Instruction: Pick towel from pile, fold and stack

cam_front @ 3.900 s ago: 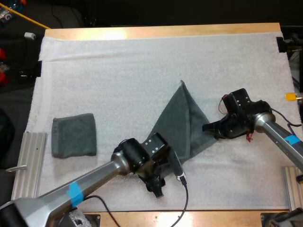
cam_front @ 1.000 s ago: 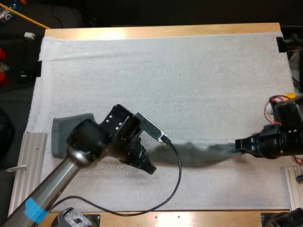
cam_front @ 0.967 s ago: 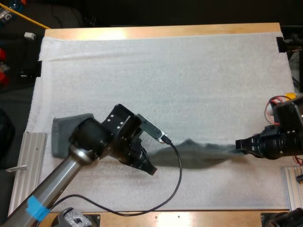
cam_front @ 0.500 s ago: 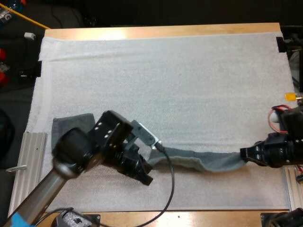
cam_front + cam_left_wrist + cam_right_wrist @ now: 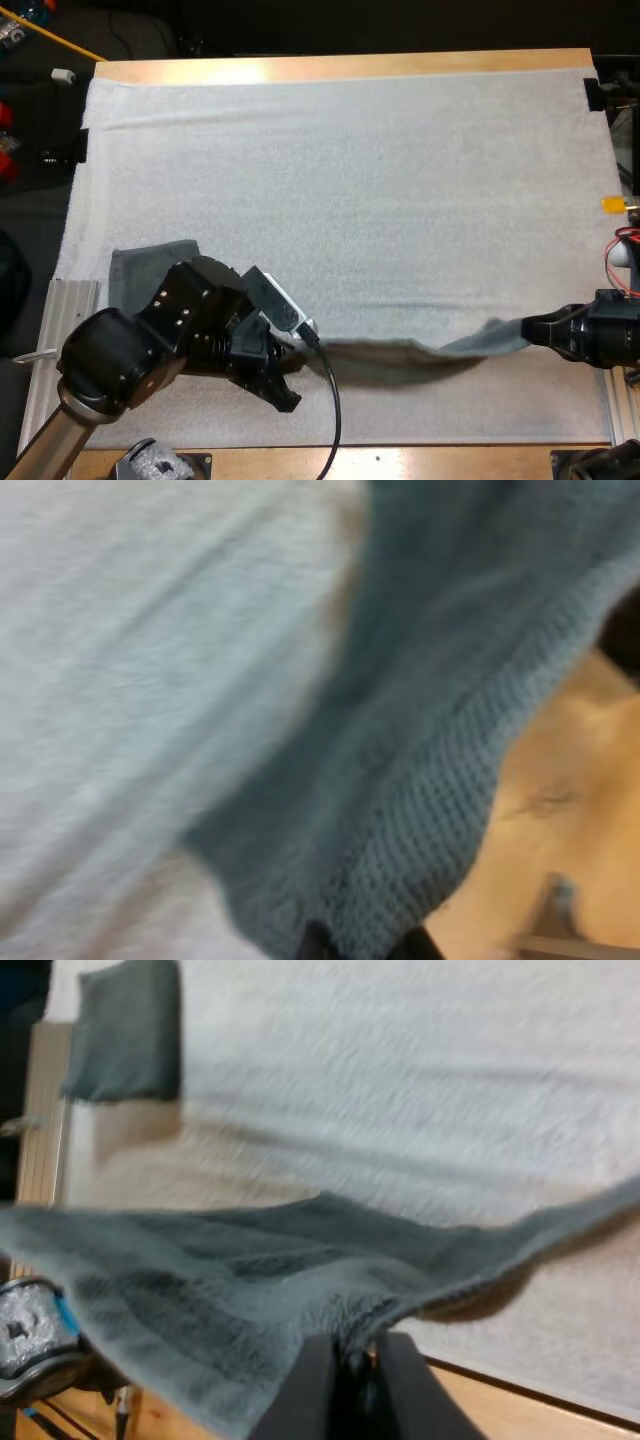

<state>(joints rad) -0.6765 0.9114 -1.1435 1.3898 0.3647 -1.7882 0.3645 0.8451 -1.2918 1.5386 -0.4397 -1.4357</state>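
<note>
I see the wooden counter (image 5: 340,66) under the white mat (image 5: 350,180). A dark grey-green towel (image 5: 400,357) hangs stretched and sagging between my two arms, over the mat's near side. A folded towel (image 5: 135,275) lies flat at the mat's near left, partly hidden behind my left arm. My left end effector (image 5: 290,378) is clamped on the towel's left end, and my right end effector (image 5: 530,345) pinches the opposite end by the mat's right side.
</note>
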